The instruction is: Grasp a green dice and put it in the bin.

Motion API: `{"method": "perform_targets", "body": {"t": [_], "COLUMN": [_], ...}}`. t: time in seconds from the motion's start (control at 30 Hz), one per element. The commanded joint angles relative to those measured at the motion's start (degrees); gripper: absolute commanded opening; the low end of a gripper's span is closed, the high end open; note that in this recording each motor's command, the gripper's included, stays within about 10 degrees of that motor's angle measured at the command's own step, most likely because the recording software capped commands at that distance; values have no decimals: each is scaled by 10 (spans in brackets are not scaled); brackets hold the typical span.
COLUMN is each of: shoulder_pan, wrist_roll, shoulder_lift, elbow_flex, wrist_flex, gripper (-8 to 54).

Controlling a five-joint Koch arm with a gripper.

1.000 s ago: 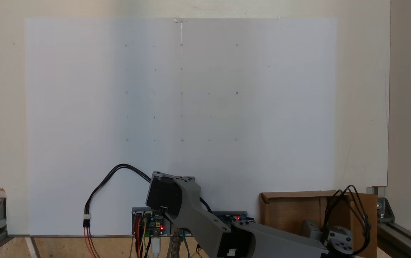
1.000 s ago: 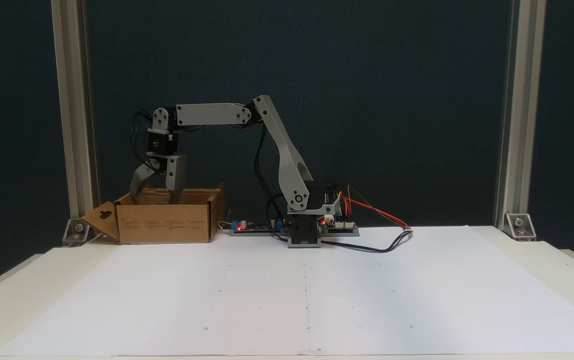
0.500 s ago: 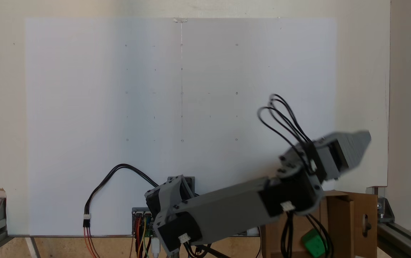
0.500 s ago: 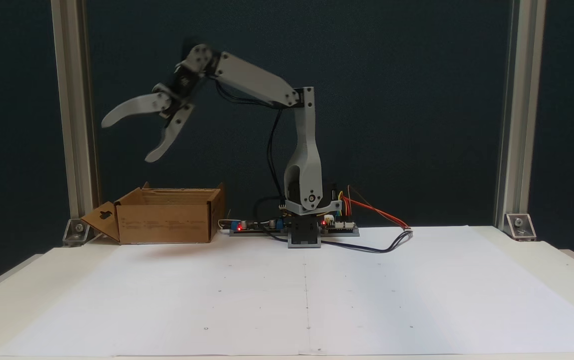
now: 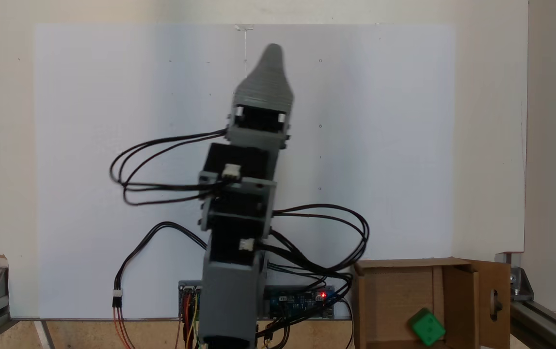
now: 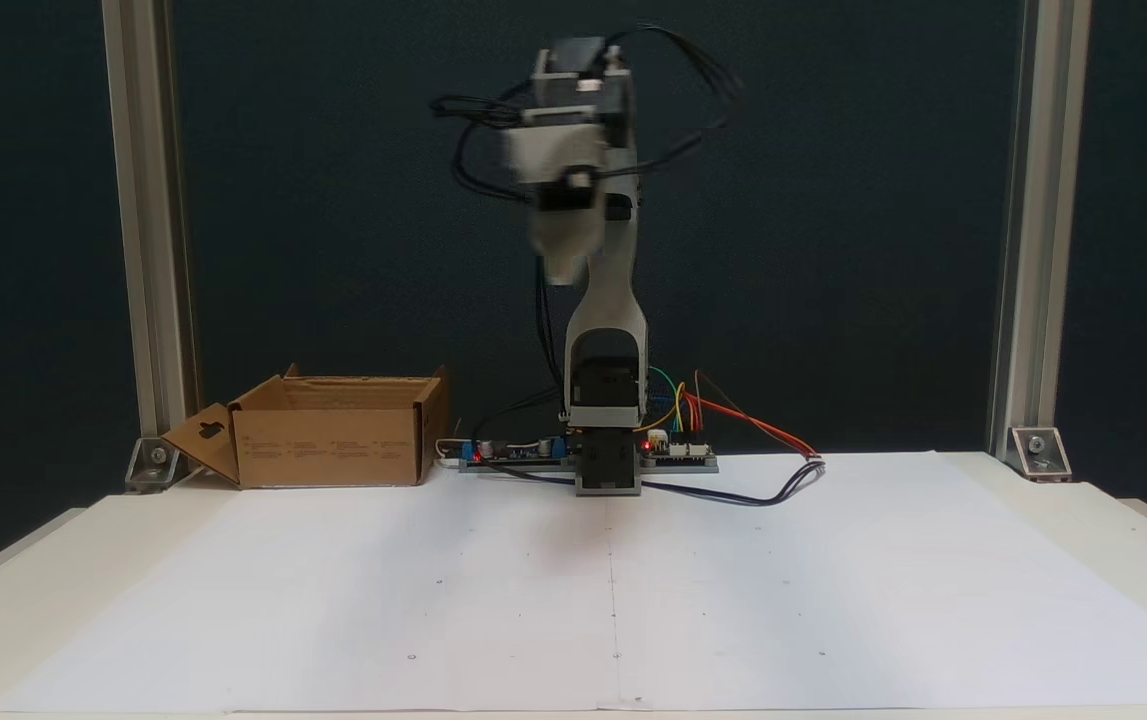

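The green dice [image 5: 427, 327] lies inside the bin [image 5: 394, 264], near its right flap with the keyhole cut-out. From the front, the bin [image 6: 333, 440] stands at the back left of the table and its walls hide the dice. The arm stands upright over its base, far from the bin. My gripper [image 5: 273, 53] points out over the middle of the white sheet. From above only its top jaw shows. In the front view the gripper [image 6: 561, 262] is high up, aimed toward the camera and blurred. Nothing green shows at it.
Circuit boards [image 6: 678, 452] and loose wires [image 6: 763, 435] sit around the arm's base [image 6: 606, 470]. Aluminium posts [image 6: 148, 230] [image 6: 1018, 230] stand at the back corners. A large white paper sheet [image 5: 103, 145] with small marks covers the table.
The gripper rose out of the bin, open, leaving the dice inside. The arm then swung away from the bin to the table's middle and stands upright.
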Motion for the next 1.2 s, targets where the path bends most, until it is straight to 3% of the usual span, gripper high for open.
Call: {"method": "perform_targets", "body": {"t": [0.0,0.27,0.57,0.97,1.17], "shoulder_pan": [-51,-77,-36,-33,-32], "wrist_roll": [25,22,21,22,22], "shoulder_lift": [47,156,214,305,307], "elbow_flex": [43,366,632,830,895], "wrist_flex": [-76,-290,-527,-829,-974], "gripper": [446,453,454,439,433]}}
